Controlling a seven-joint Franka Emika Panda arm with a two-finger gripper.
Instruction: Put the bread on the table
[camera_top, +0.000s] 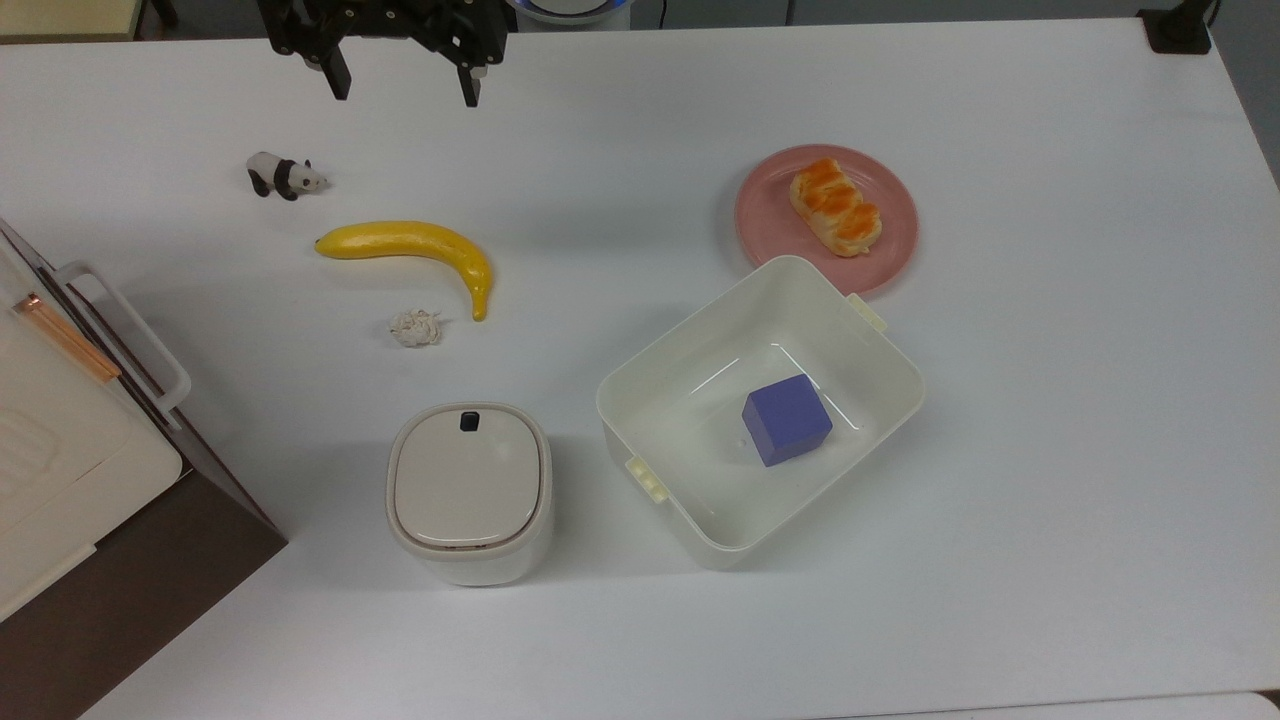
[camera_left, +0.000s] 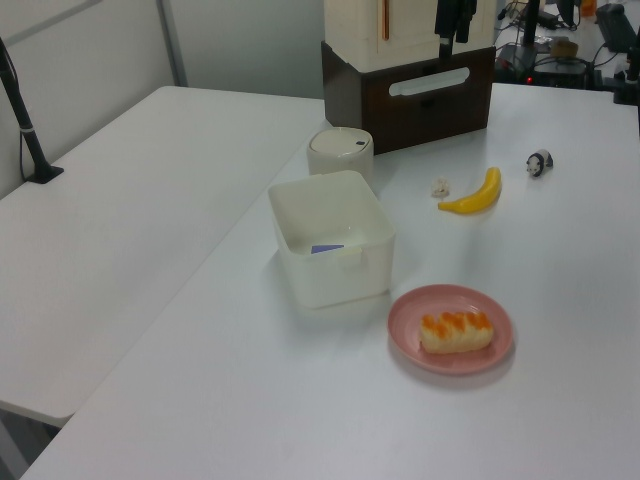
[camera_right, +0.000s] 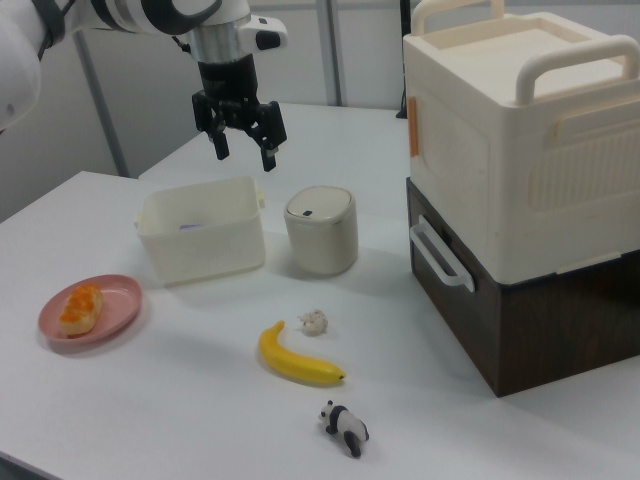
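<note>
- The gripper (camera_top: 402, 88) hangs high over the tabletop's (camera_top: 1050, 420) far edge in the top view, near the corner on the top view's left; its two fingers (camera_top: 340, 78) are spread wide apart with nothing between them.
- The bread (camera_top: 835, 207) sits on the pink plate (camera_top: 765, 215), well apart from the fingers, off towards the top view's right and a little nearer the camera-side edge.
- So here is the relation that matters: the bread lies sideways from the fingers along the tabletop's far edge, with bare tabletop between them. The banana (camera_top: 415, 248) and the toy panda (camera_top: 283, 176) lie below the gripper in the top view, not on that line.
- The bun's long axis runs on a slant in the top view, from upper left to lower right. The open fingers stand roughly side by side across the top view, so my read is the wrist needs some turn to close across the narrow width.
- In the right view the gripper (camera_right: 241, 138) hangs well above the tub (camera_right: 200, 240), while the bread (camera_right: 80, 305) lies low down at the right view's left, near the tabletop's edge there.
- The tub's rim (camera_top: 790, 270) covers the plate's near side in the top view, so a descent from the open far side looks safer.
- Nothing grasped yet; the reach comes first.
</note>
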